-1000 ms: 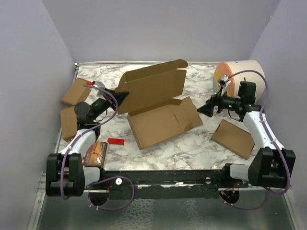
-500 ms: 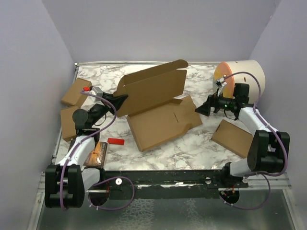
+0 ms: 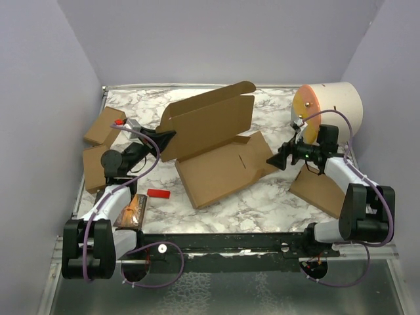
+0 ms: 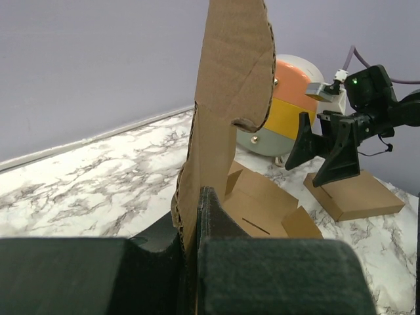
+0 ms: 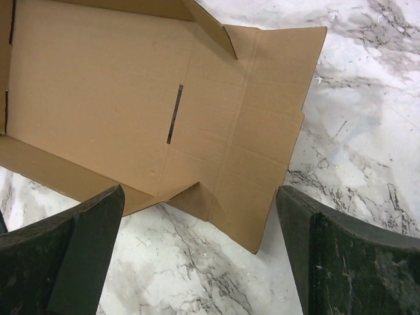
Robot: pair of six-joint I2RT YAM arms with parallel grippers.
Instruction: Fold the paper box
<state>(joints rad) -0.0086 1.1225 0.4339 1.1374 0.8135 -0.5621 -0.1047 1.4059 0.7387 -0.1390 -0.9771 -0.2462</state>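
We hold the paper box (image 3: pixel 220 167) in the middle of the table (image 3: pixel 262 197) with our left gripper (image 3: pixel 167 136) clamped on its raised lid's edge so the base lies exposed, while our right gripper (image 3: pixel 272 159) hovers, fingers wide apart, over the right-end flap (likely the next fold).

No text, label, brand, number or sign is legible in any view. The small brown-and-orange printed packet (image 3: pixel 133 210) near the bench's left edge carries markings too small to read.
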